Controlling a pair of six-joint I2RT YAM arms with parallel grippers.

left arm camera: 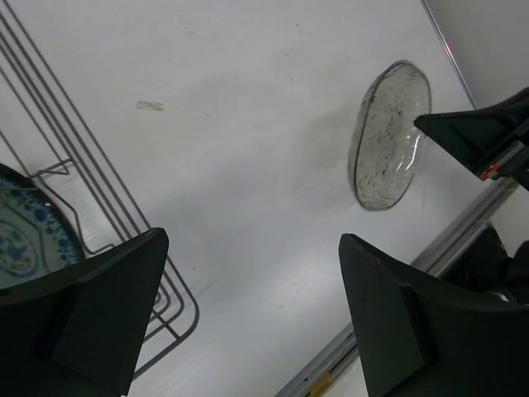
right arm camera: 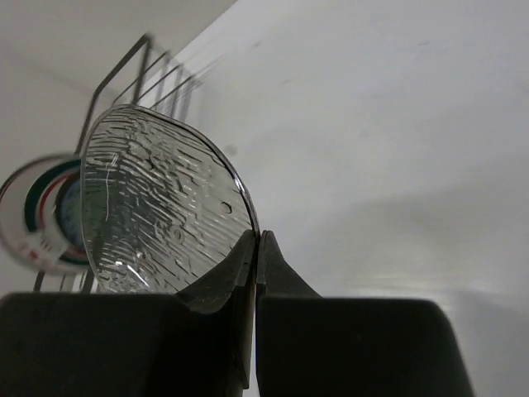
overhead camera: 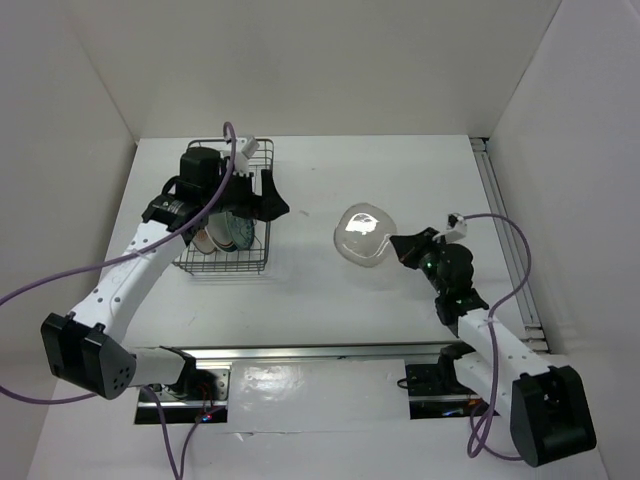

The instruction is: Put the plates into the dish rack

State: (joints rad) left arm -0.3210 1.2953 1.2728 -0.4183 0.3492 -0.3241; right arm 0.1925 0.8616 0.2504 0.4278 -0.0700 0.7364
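Right gripper (right arm camera: 254,248) clamped on rim of translucent plate (right arm camera: 157,207), one plate held tilted over table (overhead camera: 400,170), well apart from dish rack (overhead camera: 225,268). Left gripper (left arm camera: 252,244) spread wide, holding nothing, over rack's right side. Three plates stand inside rack, including blue-green patterned plate (overhead camera: 240,228), white plate (overhead camera: 210,240). Four plates total, one rack.

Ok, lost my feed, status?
Left end effector open, empty, over rack. Right end effector shut on clear plate, right of rack. White plate, blue plate, one more plate racked. Left arm crowds rack.
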